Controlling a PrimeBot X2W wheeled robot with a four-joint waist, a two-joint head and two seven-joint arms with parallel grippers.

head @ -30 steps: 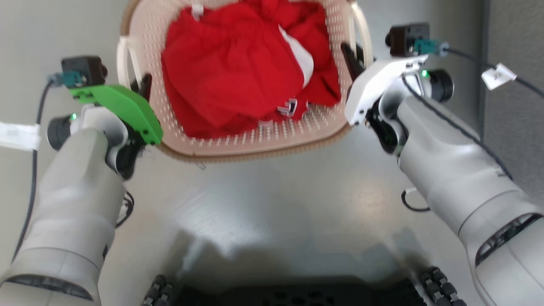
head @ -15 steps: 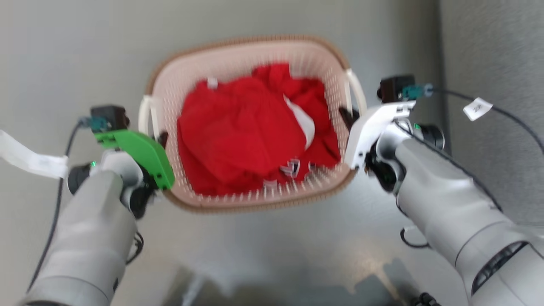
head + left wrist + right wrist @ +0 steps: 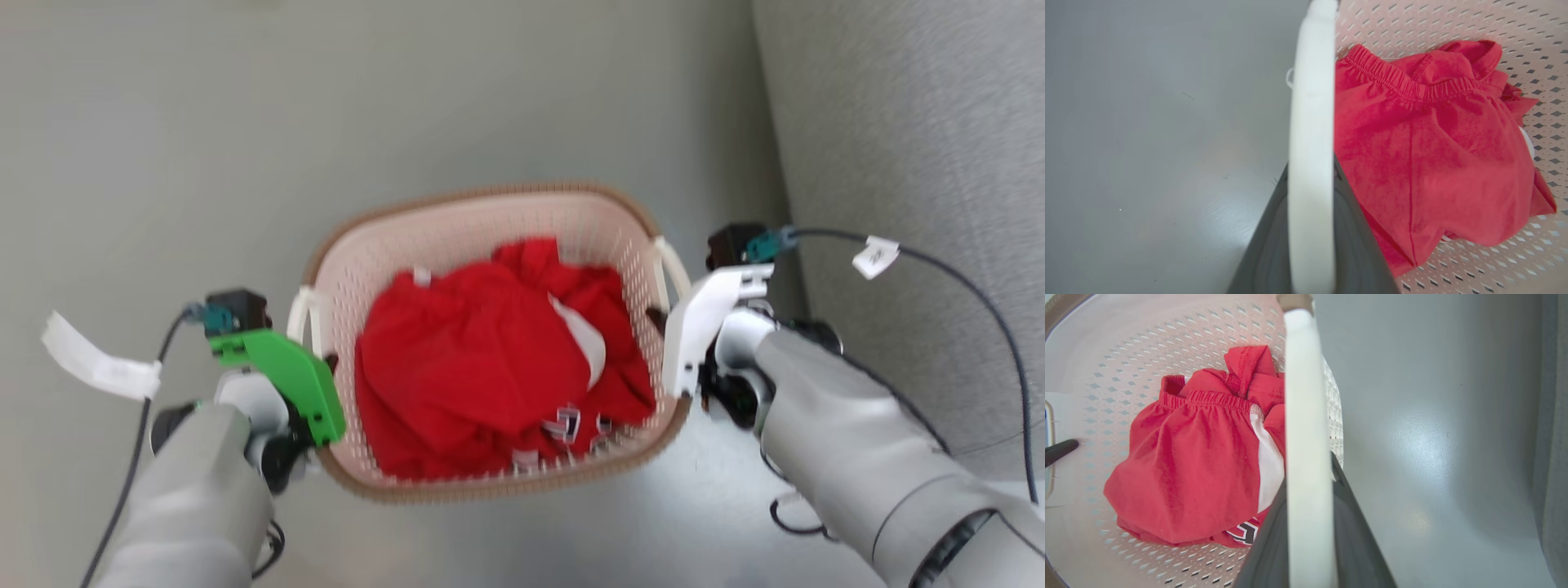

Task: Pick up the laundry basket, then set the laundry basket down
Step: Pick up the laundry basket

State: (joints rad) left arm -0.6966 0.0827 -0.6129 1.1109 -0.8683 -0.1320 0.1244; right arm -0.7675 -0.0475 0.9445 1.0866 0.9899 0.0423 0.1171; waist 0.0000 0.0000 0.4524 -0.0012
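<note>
- Head view: the laundry basket (image 3: 457, 237) is between both arms, with grey floor (image 3: 204, 147) around it and a red garment (image 3: 473, 376) with a white panel inside. The left end effector (image 3: 329, 361) is at its left handle (image 3: 300, 306), and the right end effector (image 3: 655, 317) is at its right handle (image 3: 676, 265).
- Left wrist view: the dark fingers (image 3: 1265, 253) clamp the white handle from both sides.
- Right wrist view: the fingers (image 3: 1355, 543) likewise pinch that side's handle.

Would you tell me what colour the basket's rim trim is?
Brown rim trim, clearest in the head view.
</note>
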